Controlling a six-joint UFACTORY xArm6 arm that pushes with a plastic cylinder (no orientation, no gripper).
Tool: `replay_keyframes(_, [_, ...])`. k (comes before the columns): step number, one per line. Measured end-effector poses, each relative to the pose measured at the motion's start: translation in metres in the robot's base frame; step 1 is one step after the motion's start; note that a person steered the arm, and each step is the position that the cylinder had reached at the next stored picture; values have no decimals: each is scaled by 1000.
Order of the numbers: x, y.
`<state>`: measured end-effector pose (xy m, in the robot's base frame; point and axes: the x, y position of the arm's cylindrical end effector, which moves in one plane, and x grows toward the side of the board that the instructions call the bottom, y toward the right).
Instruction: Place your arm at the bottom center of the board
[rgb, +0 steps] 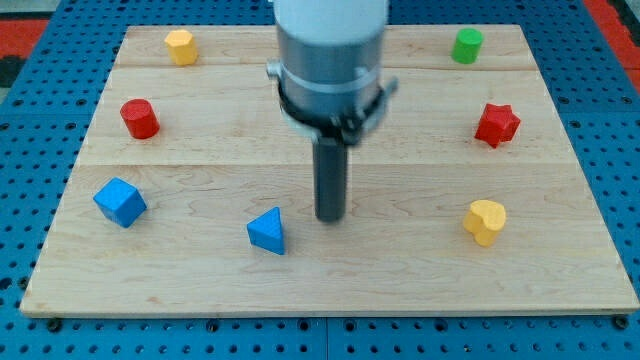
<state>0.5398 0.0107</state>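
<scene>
My arm's grey body comes down from the view's top centre and ends in a dark rod. My tip (330, 218) rests on the wooden board (330, 280) a little below its middle. A blue triangular block (267, 231) lies just to the tip's left and slightly lower, apart from it. A yellow heart-like block (484, 220) lies further to the tip's right. The board's bottom edge lies below the tip.
A blue cube (120, 201) is at lower left, a red cylinder (140, 118) at left, a yellow hexagonal block (180, 46) at top left. A green cylinder (466, 45) is at top right, a red star (497, 124) at right. Blue pegboard surrounds the board.
</scene>
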Motion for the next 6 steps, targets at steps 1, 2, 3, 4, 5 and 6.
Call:
replay_keyframes(1, [5, -57])
replay_keyframes(2, [-4, -161])
replay_keyframes(3, [-10, -140])
replay_keyframes(4, [-11, -52])
replay_keyframes(5, [-2, -28])
replay_keyframes(6, [27, -21])
